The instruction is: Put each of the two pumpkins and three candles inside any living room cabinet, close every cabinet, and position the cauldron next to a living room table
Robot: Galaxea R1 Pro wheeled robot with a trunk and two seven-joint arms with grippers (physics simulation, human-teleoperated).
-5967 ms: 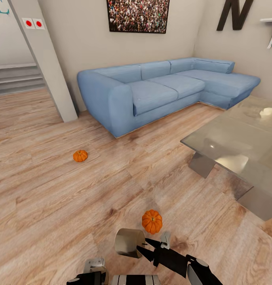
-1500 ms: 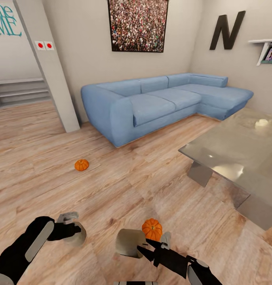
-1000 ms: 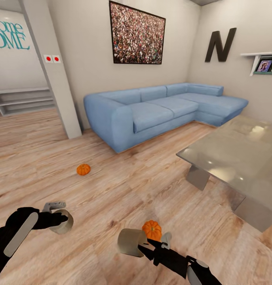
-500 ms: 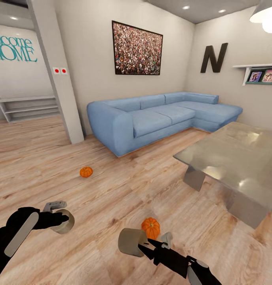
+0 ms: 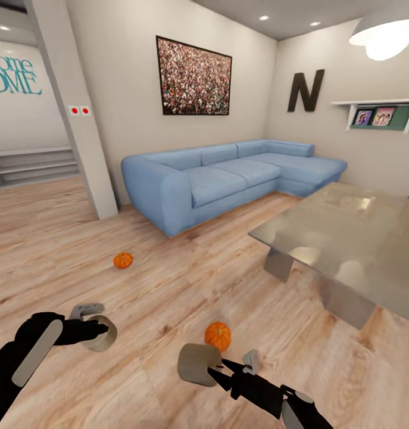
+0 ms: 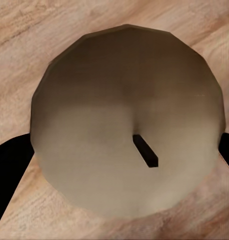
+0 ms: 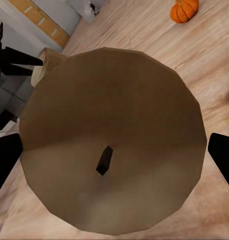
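My left gripper (image 5: 96,326) is shut on a pale stubby candle (image 5: 103,335) low over the floor at the near left. The left wrist view looks down on this candle's round top and wick (image 6: 125,135), with a black finger (image 6: 8,170) at its side. My right gripper (image 5: 215,369) is shut on a second candle (image 5: 197,363), whose top (image 7: 112,150) shows close up in the right wrist view. One orange pumpkin (image 5: 218,335) sits on the floor just beyond the right gripper. The other pumpkin (image 5: 122,260) lies farther off to the left. The cabinet and the cauldron are out of view.
A glass-topped table (image 5: 353,235) on grey legs stands at the right. A blue corner sofa (image 5: 222,179) lines the far wall. A white pillar (image 5: 79,113) rises at the left, with an opening and low open shelves behind it. Wood floor spreads between them.
The head camera has tilted up and swung a little, so ceiling and lamp now show. Both grippers still hold their candles. The left arm came into view since the oldest frame.
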